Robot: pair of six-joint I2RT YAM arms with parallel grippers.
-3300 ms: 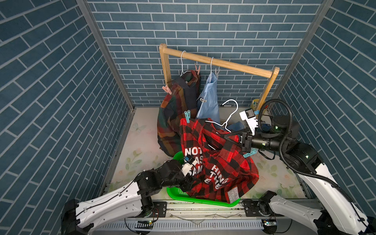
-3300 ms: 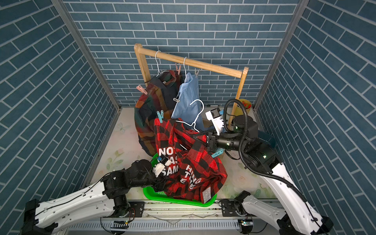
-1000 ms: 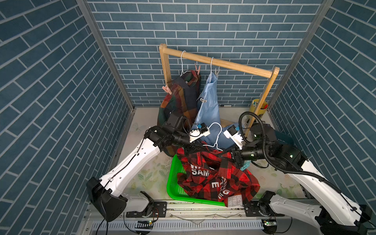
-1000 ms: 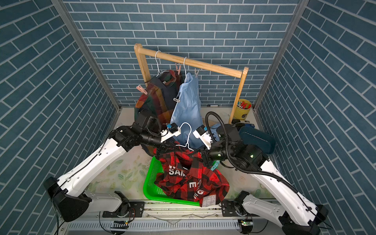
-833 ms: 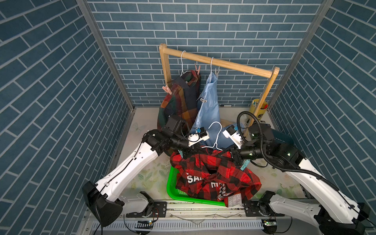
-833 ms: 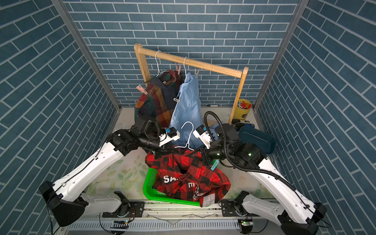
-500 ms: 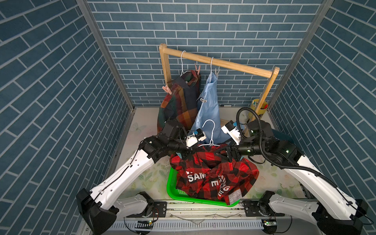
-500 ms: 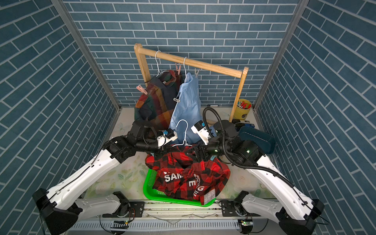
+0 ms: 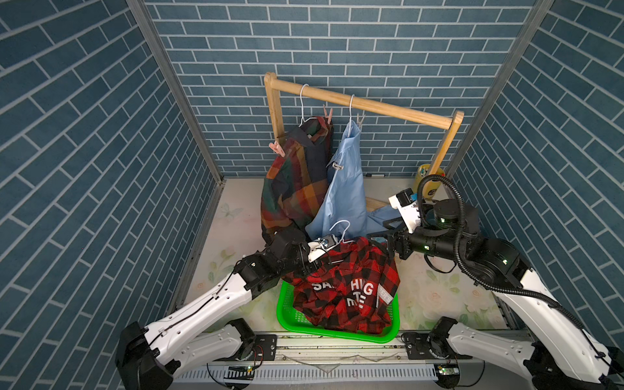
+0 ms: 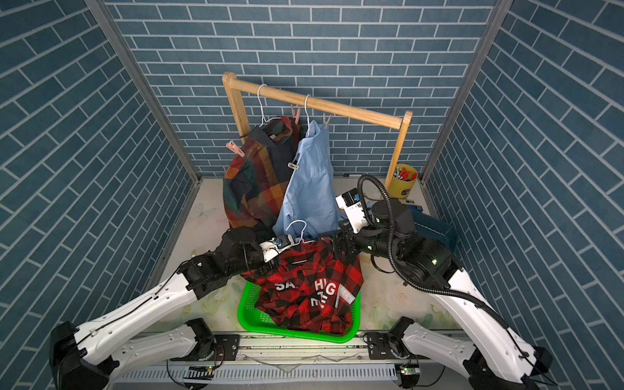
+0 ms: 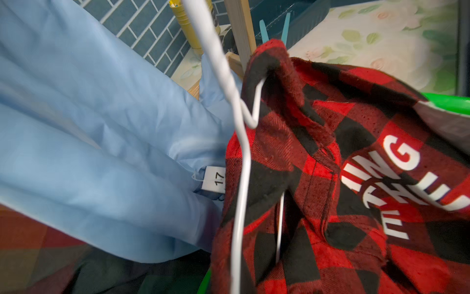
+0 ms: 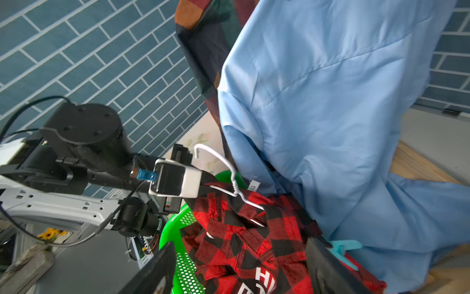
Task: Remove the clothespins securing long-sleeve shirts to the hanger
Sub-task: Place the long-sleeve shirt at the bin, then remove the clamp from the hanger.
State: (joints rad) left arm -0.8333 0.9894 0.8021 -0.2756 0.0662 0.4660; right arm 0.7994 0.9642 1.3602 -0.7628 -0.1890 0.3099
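Red-and-black check shirt [image 9: 347,293] droops over green basket [image 9: 287,317], teal clothespin [image 12: 344,247] on its shoulder. Left hand [image 9: 319,258] clamps white wire hanger [image 9: 341,227]; right hand [image 12: 241,241] gapes beside clothespin. Step: unpegging this shirt. Next: pinch clothespin tails, pull clear.

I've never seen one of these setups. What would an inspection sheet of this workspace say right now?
Surface: floral tabletop, green basket on it.
Job's things: red-black shirt on white hanger over basket; plaid shirt, blue shirt on wooden rail, pink clothespins and pale clothespins attached; teal clothespin on red-black shirt.
Clutter: yellow cup, dark blue case.
Grippers: left gripper shut on white hanger; right gripper open.
Cables: black hose loops over right arm.
Surroundings: blue brick walls.
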